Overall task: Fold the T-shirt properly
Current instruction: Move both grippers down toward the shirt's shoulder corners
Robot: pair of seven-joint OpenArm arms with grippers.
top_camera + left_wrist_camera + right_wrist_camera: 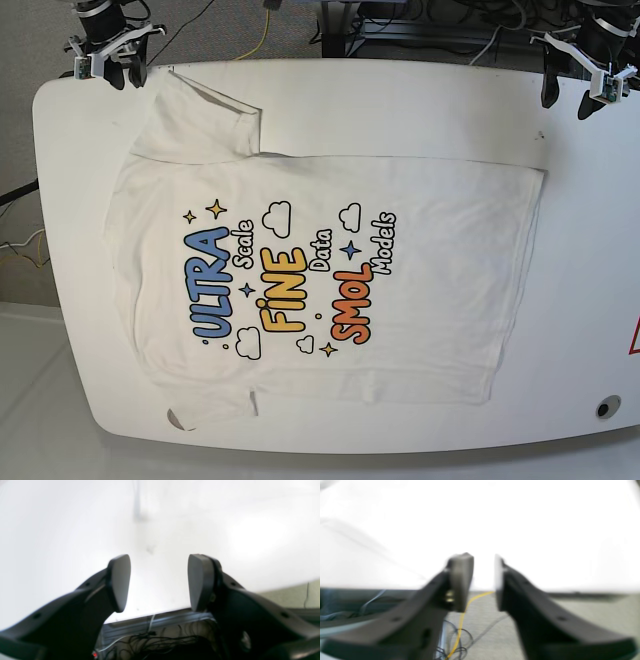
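T-shirt (320, 270) lies flat, print up, spread across the white table (420, 100) — no fold made yet by the look of it. Left hand (565, 88) and right hand (118, 62) both sit at the table's far corners, jaws parted, holding nothing. Likely parked clear of the cloth so each can reach its own end — right hand near a sleeve.
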